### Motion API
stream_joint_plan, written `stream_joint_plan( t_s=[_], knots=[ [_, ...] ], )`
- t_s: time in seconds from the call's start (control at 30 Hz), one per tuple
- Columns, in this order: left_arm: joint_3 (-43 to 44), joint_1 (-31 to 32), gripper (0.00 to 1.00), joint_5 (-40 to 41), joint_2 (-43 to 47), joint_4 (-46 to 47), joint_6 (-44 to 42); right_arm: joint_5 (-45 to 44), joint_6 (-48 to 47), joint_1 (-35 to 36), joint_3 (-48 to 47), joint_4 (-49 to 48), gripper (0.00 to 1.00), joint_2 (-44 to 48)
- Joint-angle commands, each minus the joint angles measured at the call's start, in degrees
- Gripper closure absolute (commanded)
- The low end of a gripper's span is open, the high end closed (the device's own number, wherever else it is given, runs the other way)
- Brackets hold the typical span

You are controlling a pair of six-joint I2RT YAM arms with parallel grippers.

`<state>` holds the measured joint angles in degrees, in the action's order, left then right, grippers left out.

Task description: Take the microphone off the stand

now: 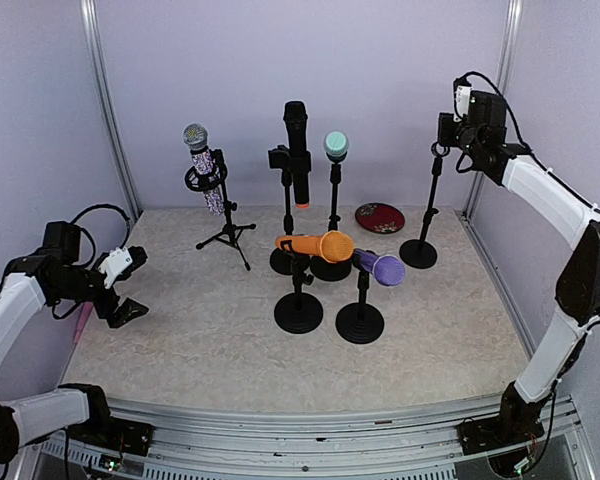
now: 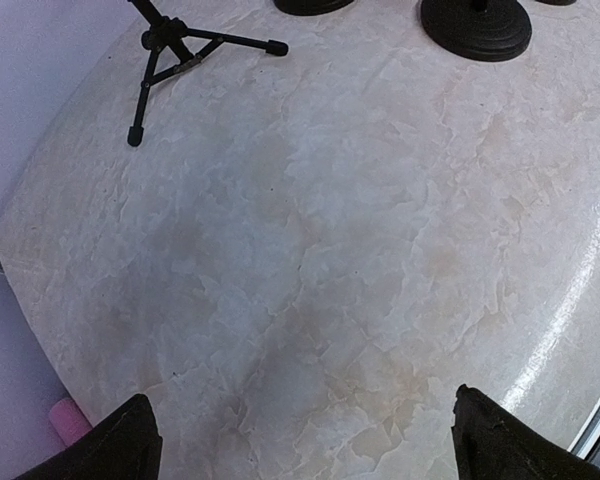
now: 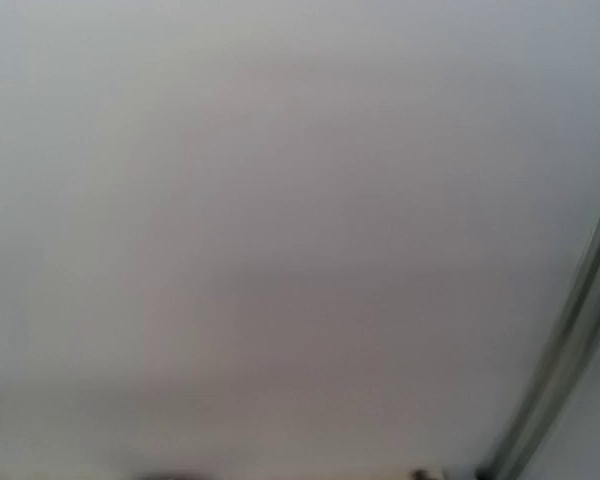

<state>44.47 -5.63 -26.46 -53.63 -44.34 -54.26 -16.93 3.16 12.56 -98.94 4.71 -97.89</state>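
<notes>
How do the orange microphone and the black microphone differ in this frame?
The orange microphone lies nearly level on a short stand. The black microphone stands nearly upright on a taller stand behind it. One is bright orange, the other dark. Both sit in stand clips.

The left arm (image 1: pixel 10 310) comes in low from its base at the near left corner of the table (image 1: pixel 230 340). Its white forearm lies along the left edge and the wrist is tipped downward. The left gripper (image 1: pixel 128 288) hangs some way above the surface beside that edge, jaws spread wide. In its wrist view the two dark fingertips (image 2: pixel 120 445) sit at the bottom corners with only bare table between them.

The right arm (image 1: pixel 540 195) climbs steeply from the near right corner — elbow high, white forearm angled up toward the far right corner. The right gripper (image 1: pixel 460 115) is held well above the table. Its own wrist view is a blur that shows no fingers, but its jaws stand about half open.
</notes>
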Motion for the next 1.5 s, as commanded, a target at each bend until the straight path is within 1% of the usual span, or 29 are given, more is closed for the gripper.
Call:
stream_joint_plan(
  t_s=[0.0, 0.03, 0.1, 0.2, 0.23, 0.37, 0.5, 0.57, 0.6, 0.7, 0.73, 0.83, 0.93, 1.0, 1.07, 1.2, 1.3, 1.4, 1.47],
  knots=[
    [-0.2, 0.3, 0.01, 0.63, 1.28, -0.59, -1.22, 0.01, 1.01, -1.25, -3.1, 8.76, 0.59, -4.0],
    [-0.3, 0.38, 0.01, 0.7, 1.37, -0.57, -1.51, -0.07, 1.1, -1.29, -2.13, 8.93, 0.61, -3.95],
    [-0.47, 0.31, 0.01, 0.83, 1.42, -0.5, -1.69, -0.2, 1.36, -1.32, 1.48, 7.46, 0.62, -2.57],
    [-0.7, 0.36, 0.01, 0.64, 1.2, -0.49, -1.9, 0.13, 1.88, -1.35, 7.25, 3.96, 0.61, 0.24],
    [-0.77, 0.31, 0.01, 0.52, 1.05, -0.49, -1.86, 0.59, 2.04, -1.31, 8.28, 3.61, 0.59, 1.05],
    [-0.49, 0.44, 0.01, -0.02, 0.57, -0.51, -1.7, 3.69, 1.95, -1.25, 9.41, 2.29, 0.4, 3.92],
    [-0.39, 0.44, 0.01, -0.31, 0.43, -0.49, -1.02, 5.36, 2.35, -0.26, 9.71, 2.92, 0.32, 7.45],
    [-0.55, 0.44, 0.01, -0.61, 0.45, -0.39, -0.5, 7.09, 2.63, 1.48, 13.88, 1.1, 0.24, 11.3],
    [-0.6, 0.44, 0.01, -0.88, 0.45, -0.37, -0.28, 7.89, 2.57, 2.67, 16.26, 0.19, 0.17, 14.58],
    [-0.43, 0.43, 0.01, -1.78, 0.24, -0.63, 0.05, 9.38, 3.71, 8.03, 24.59, -0.77, 0.03, 22.54],
    [-0.17, 0.48, 0.01, -2.02, 0.07, -0.8, 0.25, 9.85, 4.5, 10.39, 27.7, -0.77, 0.0, 25.7],
    [0.71, 0.57, 0.01, -2.41, -0.37, -1.21, 0.69, 6.87, 6.12, 20.07, 35.82, 0.09, 0.0, 34.16],
    [1.1, 0.62, 0.01, -2.42, -0.67, -1.4, 0.89, 2.96, 9.35, 30.37, 41.01, 2.3, 0.0, 41.07],
    [1.08, 0.67, 0.01, -2.45, -0.69, -1.37, 1.07, -0.22, 11.42, 37.08, 43.35, 4.08, 0.0, 43.96],
    [1.06, 0.77, 0.01, -2.67, -0.69, -1.36, 1.37, -5.47, 12.78, 44.03, 43.26, 7.04, 0.0, 44.73],
    [1.12, 1.01, 0.01, -3.23, -0.48, -1.34, 1.93, -13.42, 14.87, 56.08, 41.17, 12.48, 0.0, 41.62],
    [1.31, 1.22, 0.01, -3.41, -0.11, -1.44, 2.22, -18.85, 17.46, 60.22, 38.61, 18.26, 0.0, 37.86],
    [1.66, 1.33, 0.01, -3.38, 0.31, -1.77, 2.2, -23.41, 21.96, 60.61, 36.69, 25.34, 0.0, 34.76],
    [1.92, 1.5, 0.01, -3.59, 0.66, -2.18, 2.1, -26.42, 25.34, 60.62, 36.67, 28.68, 0.03, 34.12]
  ],
)
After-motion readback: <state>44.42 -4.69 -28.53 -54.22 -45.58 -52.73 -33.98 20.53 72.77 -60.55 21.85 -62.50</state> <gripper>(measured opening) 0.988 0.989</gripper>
